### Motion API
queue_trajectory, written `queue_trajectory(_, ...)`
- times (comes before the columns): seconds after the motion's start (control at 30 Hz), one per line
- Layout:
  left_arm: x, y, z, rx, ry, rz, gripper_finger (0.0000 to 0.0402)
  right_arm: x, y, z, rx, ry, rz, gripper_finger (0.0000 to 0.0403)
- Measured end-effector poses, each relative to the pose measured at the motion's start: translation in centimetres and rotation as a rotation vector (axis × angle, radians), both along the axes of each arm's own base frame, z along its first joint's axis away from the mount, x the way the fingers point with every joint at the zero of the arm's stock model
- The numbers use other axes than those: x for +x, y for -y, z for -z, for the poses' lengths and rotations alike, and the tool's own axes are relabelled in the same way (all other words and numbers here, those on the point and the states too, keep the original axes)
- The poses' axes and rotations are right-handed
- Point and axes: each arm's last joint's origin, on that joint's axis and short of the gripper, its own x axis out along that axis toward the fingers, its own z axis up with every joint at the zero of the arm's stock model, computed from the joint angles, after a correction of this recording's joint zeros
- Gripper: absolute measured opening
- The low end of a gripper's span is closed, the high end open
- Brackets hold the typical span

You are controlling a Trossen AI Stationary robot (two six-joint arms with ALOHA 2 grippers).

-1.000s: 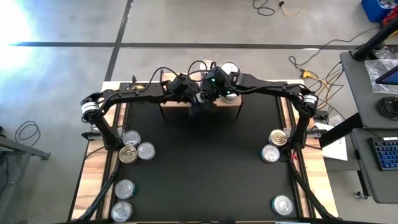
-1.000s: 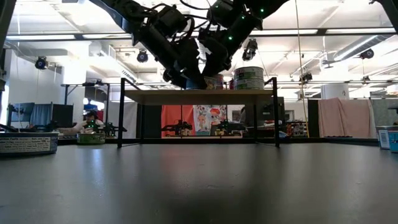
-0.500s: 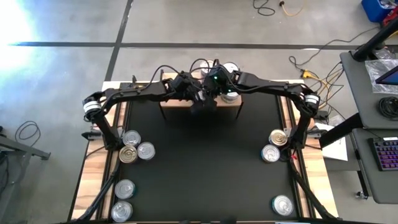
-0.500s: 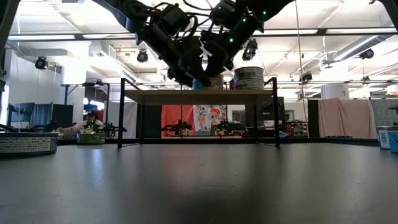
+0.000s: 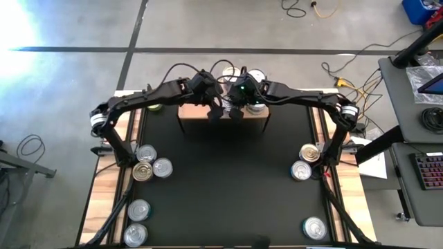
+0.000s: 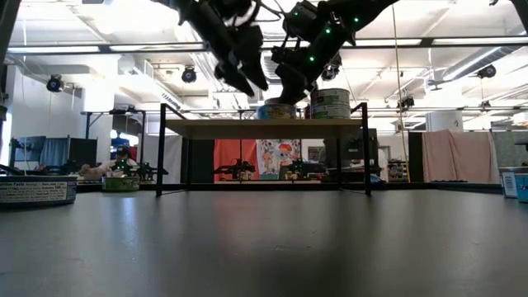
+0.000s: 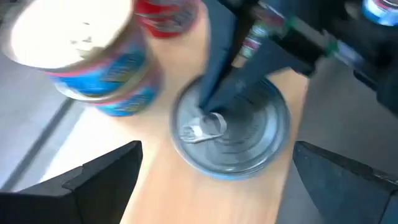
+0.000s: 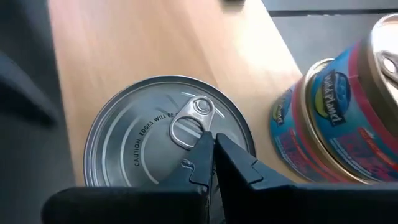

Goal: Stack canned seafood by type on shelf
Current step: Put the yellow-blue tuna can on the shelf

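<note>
Pressing its closed fingertips onto the lid, the right tool (image 8: 211,149) touches a silver-lidded can (image 8: 140,140) lying on the shelf (image 8: 124,43). Just beside it stands a blue-labelled stack (image 8: 329,118). Above the can, the left tool (image 5: 214,113) hovers, fingers spread wide and empty.
</note>
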Motion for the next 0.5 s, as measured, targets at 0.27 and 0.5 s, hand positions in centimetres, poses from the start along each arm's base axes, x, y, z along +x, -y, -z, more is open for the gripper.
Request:
queue_trajectory(0.27, -3.1, 3.2, -6.0, 0.072, 0.149, -0.030, 0.0400, -0.4, 0.2, -0.6, -0.042, -0.005, 0.116, 0.0013)
queue_trajectory(0.5, -6.9, 7.1, -10.4, 0.071, 0.318, 0.020, 0.0400, -1.1, -0.8, -2.1, -0.042, 0.022, 0.110, 0.0013)
